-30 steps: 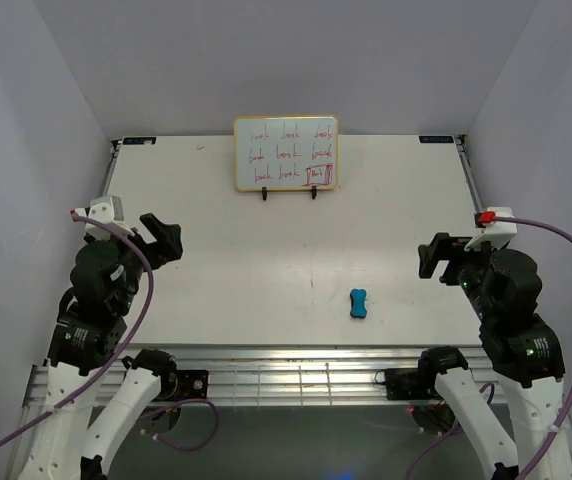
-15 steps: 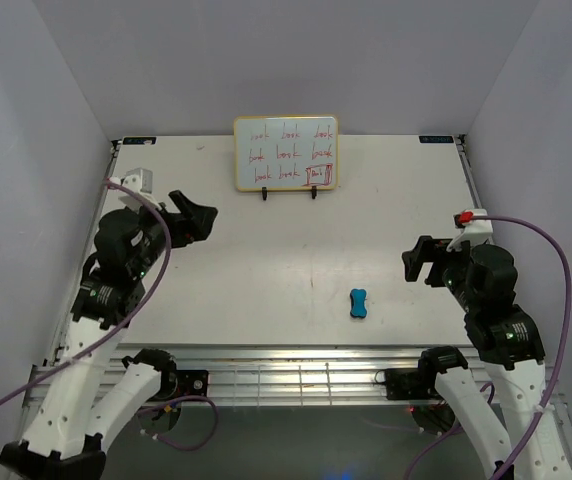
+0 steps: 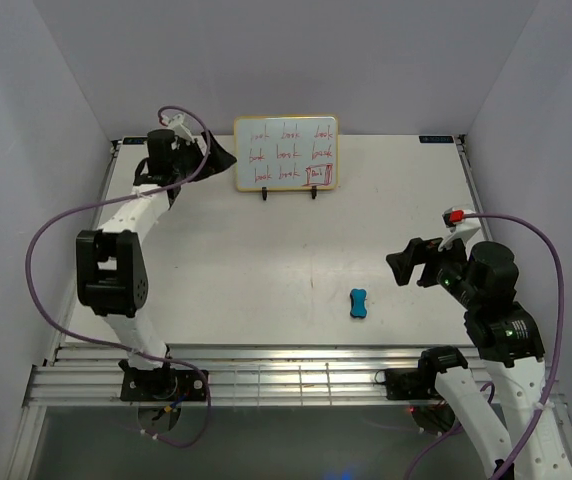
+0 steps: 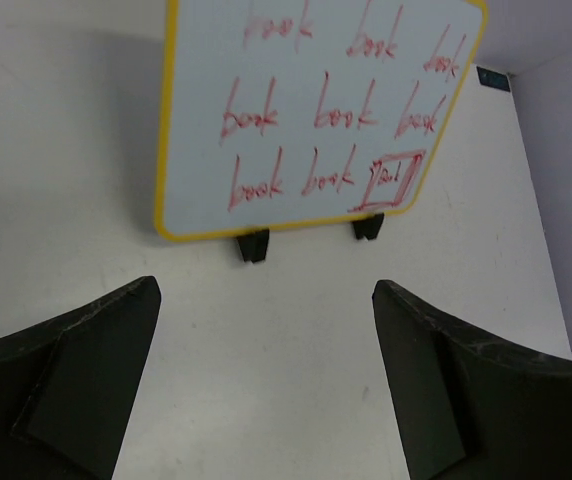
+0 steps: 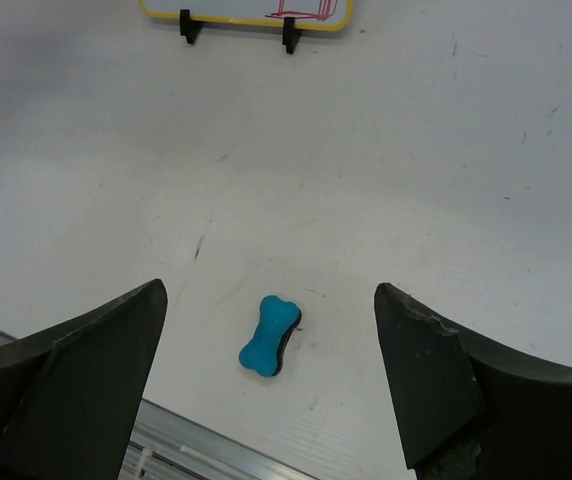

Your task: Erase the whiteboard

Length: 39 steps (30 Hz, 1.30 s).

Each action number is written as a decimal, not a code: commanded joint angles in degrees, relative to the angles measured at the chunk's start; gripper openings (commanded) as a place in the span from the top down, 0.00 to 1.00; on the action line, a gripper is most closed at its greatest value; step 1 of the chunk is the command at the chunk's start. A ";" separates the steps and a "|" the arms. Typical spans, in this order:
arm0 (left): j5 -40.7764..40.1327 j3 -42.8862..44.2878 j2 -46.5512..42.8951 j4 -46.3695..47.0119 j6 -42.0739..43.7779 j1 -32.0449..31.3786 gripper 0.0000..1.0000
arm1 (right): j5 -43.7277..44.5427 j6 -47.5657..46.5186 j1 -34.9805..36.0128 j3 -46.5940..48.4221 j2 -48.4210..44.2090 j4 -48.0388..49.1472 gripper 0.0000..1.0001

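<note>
The whiteboard (image 3: 286,153) stands upright on two small black feet at the back of the table, its face covered with rows of red handwriting. From the left wrist it fills the upper view (image 4: 316,110). My left gripper (image 3: 221,155) hovers open just left of the board's edge, and its fingers frame bare table below the board (image 4: 266,300). A small blue bone-shaped eraser (image 3: 359,303) lies flat near the front of the table. My right gripper (image 3: 411,265) hangs open to the right of and above the eraser (image 5: 269,336), holding nothing (image 5: 270,290).
The black feet (image 4: 254,244) rest on the table under the board. White walls close in the left, right and back. A metal rail (image 3: 296,375) runs along the table's front edge. A short dark mark (image 3: 313,283) is on the table left of the eraser.
My left arm has stretched from the front left to the back, bringing its gripper beside the whiteboard's left edge. My right gripper has shifted a little left, toward the eraser.
</note>
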 commanded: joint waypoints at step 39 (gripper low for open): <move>40.08 62.10 64.21 42.82 -33.51 4.92 0.31 | -6.34 -3.92 -0.17 1.54 5.02 -0.95 0.06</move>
